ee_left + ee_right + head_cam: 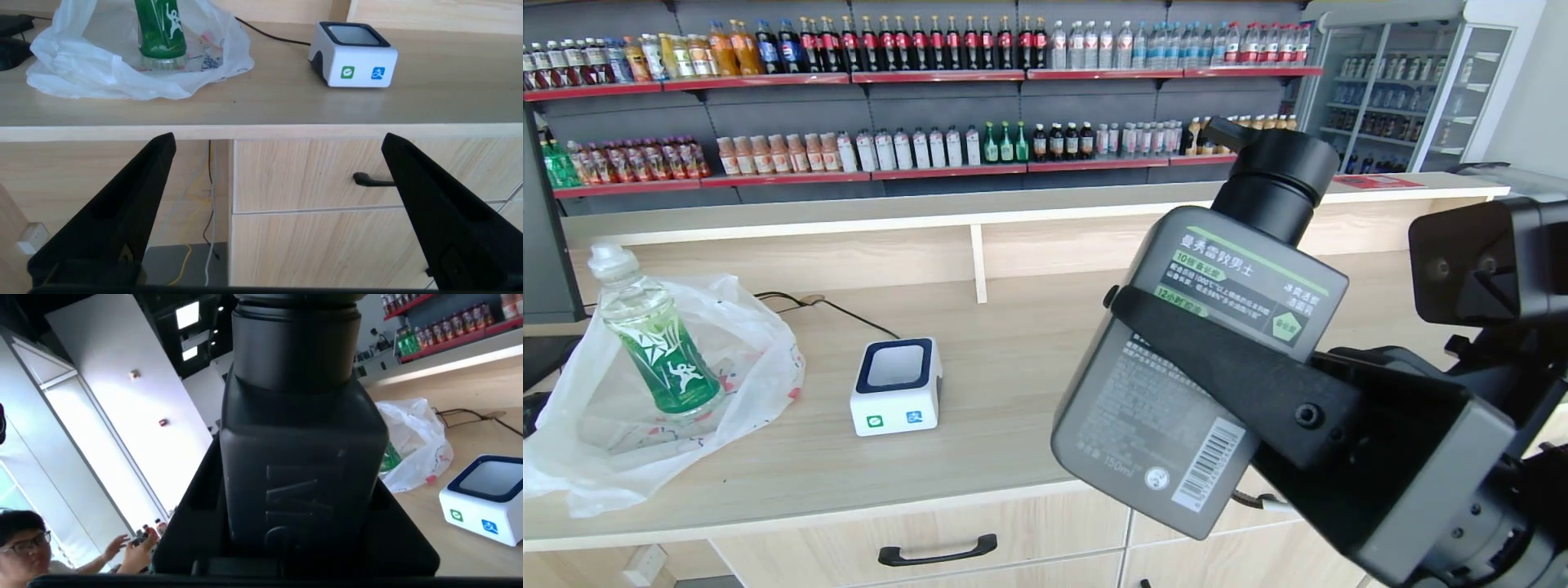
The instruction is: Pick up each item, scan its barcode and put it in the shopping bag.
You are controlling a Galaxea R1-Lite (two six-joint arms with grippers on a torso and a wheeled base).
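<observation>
My right gripper [1217, 363] is shut on a dark grey bottle [1143, 408] with a black cap, held tilted high above the counter's right side. A white barcode label [1207, 461] on its lower corner faces the head camera. The right wrist view has the bottle [302, 449] between the fingers. A white scanner [896, 385] with a blue rim sits mid-counter, to the left of and below the bottle. The white plastic shopping bag [621, 408] lies at the left with a green drink bottle [658, 339] upright in it. My left gripper [274, 212] is open, low in front of the counter's drawers.
A black cable [849, 314] runs from the scanner to the back wall of the wooden counter [996, 392]. Drawers with a black handle [938, 550] are below the front edge. Shelves of drinks [931, 147] and a glass fridge [1405, 90] stand behind.
</observation>
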